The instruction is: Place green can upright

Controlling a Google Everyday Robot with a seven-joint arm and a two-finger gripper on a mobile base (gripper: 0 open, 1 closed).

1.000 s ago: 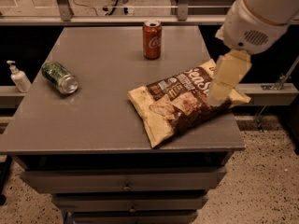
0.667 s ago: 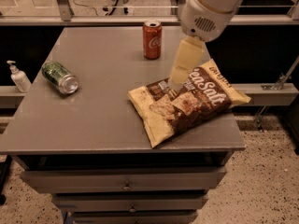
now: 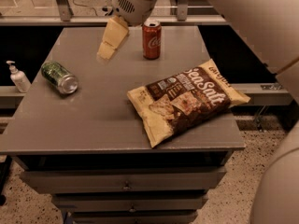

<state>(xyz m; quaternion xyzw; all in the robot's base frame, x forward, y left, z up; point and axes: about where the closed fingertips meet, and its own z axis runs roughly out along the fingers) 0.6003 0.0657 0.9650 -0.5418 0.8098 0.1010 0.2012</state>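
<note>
On the table the green can lies on its side near the left edge, the cola can stands upright at the back middle, and the chip bag lies flat across the right front, reaching over the right edge. The claw hangs over the back of the table, just left of the cola can and behind and to the right of the green can. A pump bottle stands off the table, beside its left edge.

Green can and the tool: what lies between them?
In the camera view, only bare tabletop separates the green can from the tool, which hangs left of the red can.
</note>
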